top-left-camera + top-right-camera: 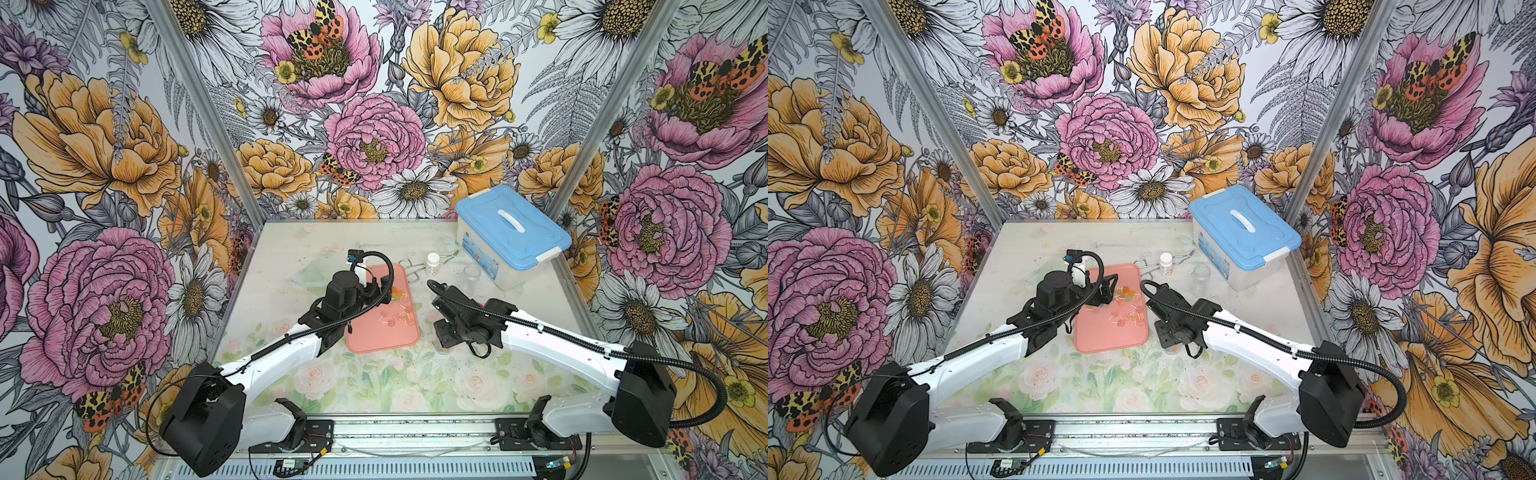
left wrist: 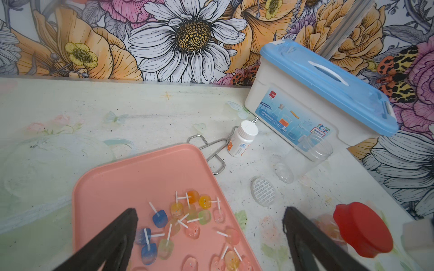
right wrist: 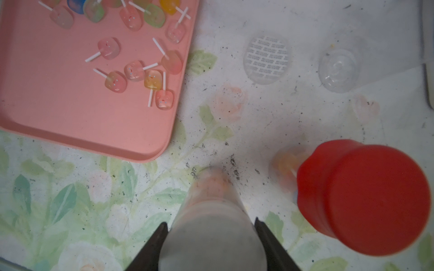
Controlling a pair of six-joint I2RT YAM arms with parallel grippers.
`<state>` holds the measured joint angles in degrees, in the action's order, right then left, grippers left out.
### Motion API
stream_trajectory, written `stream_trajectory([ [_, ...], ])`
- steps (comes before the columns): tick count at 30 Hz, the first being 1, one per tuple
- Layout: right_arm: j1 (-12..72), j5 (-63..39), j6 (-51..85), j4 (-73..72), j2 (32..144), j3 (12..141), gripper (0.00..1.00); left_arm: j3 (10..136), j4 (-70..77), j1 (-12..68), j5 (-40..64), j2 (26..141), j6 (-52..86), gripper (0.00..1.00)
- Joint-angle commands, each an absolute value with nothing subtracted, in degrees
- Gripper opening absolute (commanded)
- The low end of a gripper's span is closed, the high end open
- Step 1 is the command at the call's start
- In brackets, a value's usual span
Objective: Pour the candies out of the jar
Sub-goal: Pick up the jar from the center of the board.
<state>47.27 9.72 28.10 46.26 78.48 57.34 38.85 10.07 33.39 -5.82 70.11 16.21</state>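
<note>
Jar (image 3: pixel 211 199): clamped between jaws of right gripper (image 3: pixel 210 221) (contents blurred). Candies (image 1: pixel 399 309): mid-frame in both top views, beneath parted jaws of left gripper (image 2: pixel 210 211).

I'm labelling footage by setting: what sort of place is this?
Probably a robot test booth, not a home: the left arm and right arm mounted on a metal rail, with flower-printed panels between aluminium posts boxing in the table.
</note>
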Motion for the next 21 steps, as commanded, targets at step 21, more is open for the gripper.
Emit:
stream_trajectory([
  [21, 31.0, -29.4, 14.1, 43.2, 92.3, 89.4, 0.43, 33.8, 14.4, 25.8, 22.7, 58.3, 7.4, 0.99],
])
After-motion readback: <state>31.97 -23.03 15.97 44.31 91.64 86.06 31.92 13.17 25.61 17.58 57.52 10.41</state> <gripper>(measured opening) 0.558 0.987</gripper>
